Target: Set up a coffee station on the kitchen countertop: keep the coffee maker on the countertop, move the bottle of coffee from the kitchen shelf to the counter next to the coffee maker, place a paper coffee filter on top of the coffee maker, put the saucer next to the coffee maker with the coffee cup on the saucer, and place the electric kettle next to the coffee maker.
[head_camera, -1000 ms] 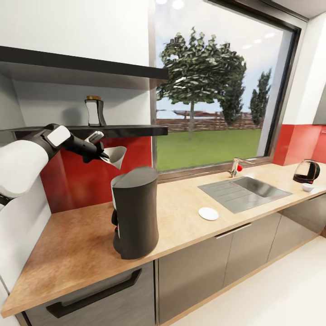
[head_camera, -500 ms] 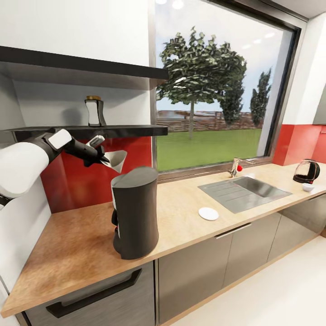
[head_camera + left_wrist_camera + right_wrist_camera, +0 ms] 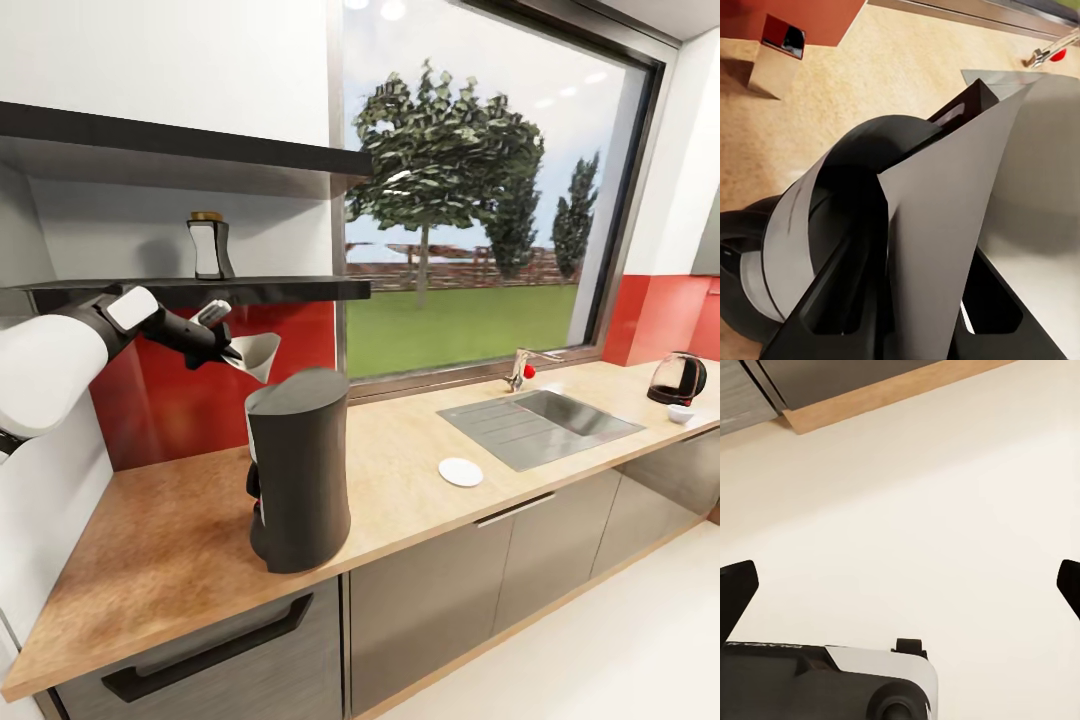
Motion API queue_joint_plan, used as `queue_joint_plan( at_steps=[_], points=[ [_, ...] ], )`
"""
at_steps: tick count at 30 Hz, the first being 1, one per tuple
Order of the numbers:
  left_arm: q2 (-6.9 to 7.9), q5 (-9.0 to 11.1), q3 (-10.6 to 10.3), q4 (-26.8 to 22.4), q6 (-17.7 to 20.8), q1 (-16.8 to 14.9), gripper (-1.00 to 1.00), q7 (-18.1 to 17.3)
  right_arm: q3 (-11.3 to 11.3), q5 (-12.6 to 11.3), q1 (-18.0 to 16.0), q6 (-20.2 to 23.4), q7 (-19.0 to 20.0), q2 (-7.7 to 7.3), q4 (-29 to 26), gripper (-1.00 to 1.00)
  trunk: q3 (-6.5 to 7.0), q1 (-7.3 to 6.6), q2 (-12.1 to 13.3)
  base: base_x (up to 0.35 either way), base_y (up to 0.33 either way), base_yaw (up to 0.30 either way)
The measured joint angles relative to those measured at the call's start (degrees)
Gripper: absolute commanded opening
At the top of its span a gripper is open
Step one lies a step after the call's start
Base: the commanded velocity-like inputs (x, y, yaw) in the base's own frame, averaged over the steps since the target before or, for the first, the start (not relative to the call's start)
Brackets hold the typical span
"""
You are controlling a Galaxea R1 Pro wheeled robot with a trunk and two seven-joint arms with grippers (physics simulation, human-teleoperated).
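Note:
The dark grey coffee maker [image 3: 300,470] stands on the countertop [image 3: 400,480] at the left. Just above and behind its flat top, my left gripper [image 3: 232,350] is shut on the paper coffee filter [image 3: 260,355], a white cone. In the left wrist view the filter [image 3: 945,225] hangs between the fingers over the machine's top [image 3: 832,217]. The bottle of coffee [image 3: 208,246] sits on the kitchen shelf [image 3: 250,290]. The saucer [image 3: 460,471] lies in front of the sink. At the far right stand the electric kettle [image 3: 677,378] and the coffee cup [image 3: 680,412]. My right gripper [image 3: 902,585] is open over the floor.
An inset steel sink [image 3: 540,420] with a tap [image 3: 522,365] lies between the saucer and the kettle. A thicker black shelf [image 3: 180,150] hangs above the thin one. Grey cabinet fronts [image 3: 440,600] run under the worktop, with pale floor [image 3: 945,495] before them.
My left gripper has carried the filter slightly to the right and down, closer to the coffee maker's top. Everything else stands as before.

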Motion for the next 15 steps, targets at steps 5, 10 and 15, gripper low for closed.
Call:
queue_joint_plan(
  at_steps=[5,10,15],
  points=[
    [-0.02,0.1,0.0,0.2,0.0,0.0,-1.00,0.0,0.0,0.0,0.0,0.0,0.0,0.00,0.0,1.00,0.00,0.00,0.0,0.000,0.000,0.000],
    [-0.06,0.1,0.1,0.8,0.0,0.0,-1.00,-0.1,0.0,0.0,0.0,0.0,0.0,0.00,0.0,1.00,0.00,0.00,0.0,0.000,0.000,0.000],
    [-0.17,0.0,0.2,1.0,0.0,0.0,-1.00,-0.1,0.0,0.0,0.0,0.0,0.0,0.00,0.0,1.00,0.00,0.00,0.0,0.000,0.000,0.000]
  ],
)
